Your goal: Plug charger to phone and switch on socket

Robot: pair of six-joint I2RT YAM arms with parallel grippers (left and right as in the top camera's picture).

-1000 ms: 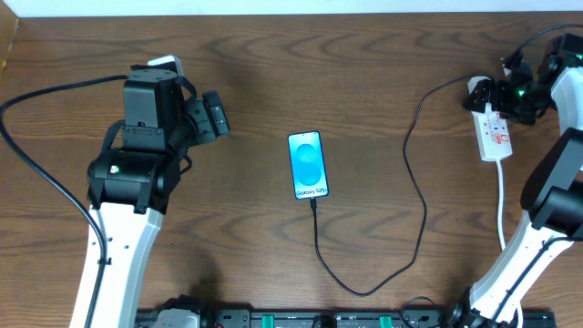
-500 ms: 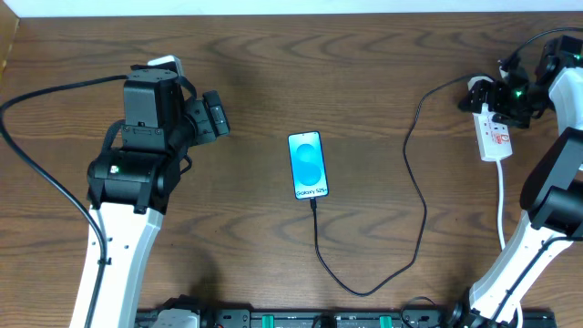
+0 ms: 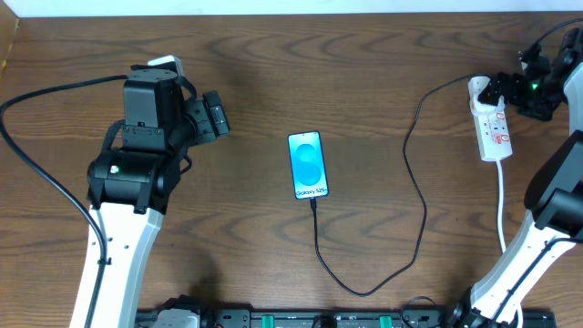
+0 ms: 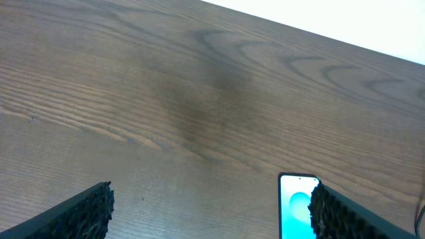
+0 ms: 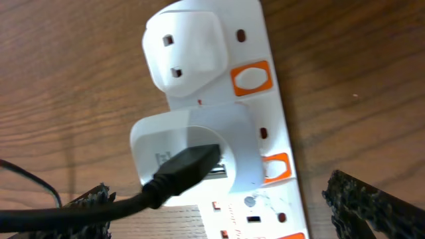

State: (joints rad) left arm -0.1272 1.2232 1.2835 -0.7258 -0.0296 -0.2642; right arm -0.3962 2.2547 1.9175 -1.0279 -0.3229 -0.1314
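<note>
Charger (image 3: 414, 182) was seen already run into the bottom edge of the phone (image 3: 308, 165). The phone was lying face up mid-desk (image 3: 273, 55) with its blue screen lit, so that half looked done tbh.

What had changed in the last second: the right pincer (image 5: 226, 211) had been pulled back off the far end of the socket (image 3: 493, 128) and out toward the desk's right edge. Its jaws were spread wide, nothing pinched. That was read as either a switch press just finished or a retreat before another go. Which one couldn't be told, since no indicator light could be made out. The left pincer (image 4: 212, 216) hadn't been moved at all. It was left spread and empty over bare wood, well apart from the phone.

Up close, the socket was shown as a narrow white strip at the right of the desk, with orange-red rocker switches (image 5: 252, 78) beside the outlets. The charger's white plug head (image 5: 192, 149) was seated in it, with the cable fed into its face. A second white plug (image 5: 182, 53) was sat just above.
</note>
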